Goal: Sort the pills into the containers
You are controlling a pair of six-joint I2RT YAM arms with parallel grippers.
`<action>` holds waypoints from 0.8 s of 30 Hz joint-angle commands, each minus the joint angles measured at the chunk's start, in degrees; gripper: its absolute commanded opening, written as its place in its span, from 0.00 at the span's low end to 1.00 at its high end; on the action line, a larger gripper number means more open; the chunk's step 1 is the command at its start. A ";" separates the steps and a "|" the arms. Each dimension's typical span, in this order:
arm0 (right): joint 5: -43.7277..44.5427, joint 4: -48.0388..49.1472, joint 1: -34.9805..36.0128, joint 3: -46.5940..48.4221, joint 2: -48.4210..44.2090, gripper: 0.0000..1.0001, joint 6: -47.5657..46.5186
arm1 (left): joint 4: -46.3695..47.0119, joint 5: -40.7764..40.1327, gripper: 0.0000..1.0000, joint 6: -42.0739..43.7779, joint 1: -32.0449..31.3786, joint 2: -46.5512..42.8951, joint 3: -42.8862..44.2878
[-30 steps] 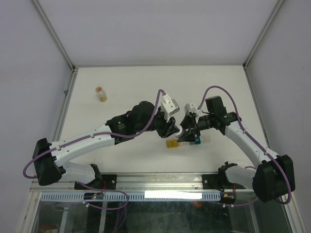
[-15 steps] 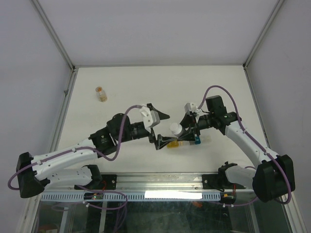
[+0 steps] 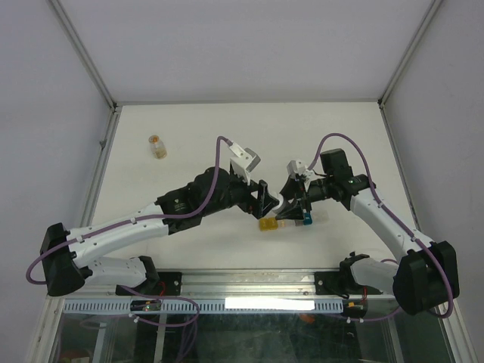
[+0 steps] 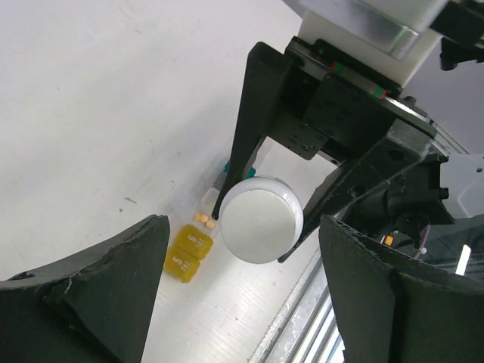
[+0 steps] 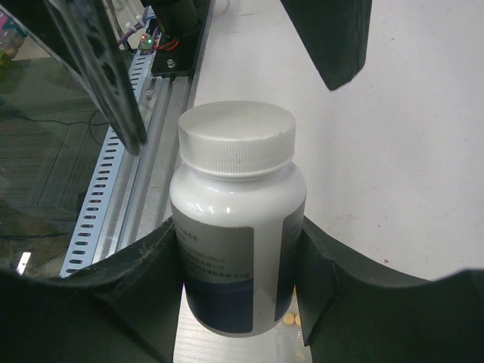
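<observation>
A small vial (image 3: 157, 146) with orange contents sat on the white table (image 3: 227, 128) at the far left, well apart from a white-capped bottle (image 5: 238, 227) right of centre. A slotted cable duct (image 3: 151, 305) ran along the near edge.

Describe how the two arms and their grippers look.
Both the left arm and right arm have white links, bulky black joint housings and a looping purple cable. The left gripper and right gripper have broad matt black fingers; a white camera block sits at each wrist.
</observation>
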 commanded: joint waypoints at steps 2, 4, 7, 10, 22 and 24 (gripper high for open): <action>-0.65 2.21 0.18 1.96 -0.56 0.00 0.15 | -3.43 0.23 0.77 -1.93 -0.21 3.21 6.09; -0.64 2.21 0.18 2.01 -0.47 0.00 0.17 | -3.55 1.24 0.72 -1.62 -0.21 4.27 6.56; -0.64 2.21 0.27 1.99 -0.37 0.00 0.11 | -3.75 2.43 0.66 -1.36 -0.21 5.61 7.07; -0.56 2.21 0.32 2.00 -0.20 0.00 0.15 | -3.92 3.67 0.57 -1.15 -0.21 6.10 7.38; -0.63 2.33 0.37 2.01 -0.24 0.00 0.14 | -3.42 25.63 0.10 22.03 -0.16 6.32 6.35; -0.63 2.28 0.49 1.96 -0.30 0.00 0.13 | -3.43 30.61 0.17 30.34 -0.11 5.87 5.45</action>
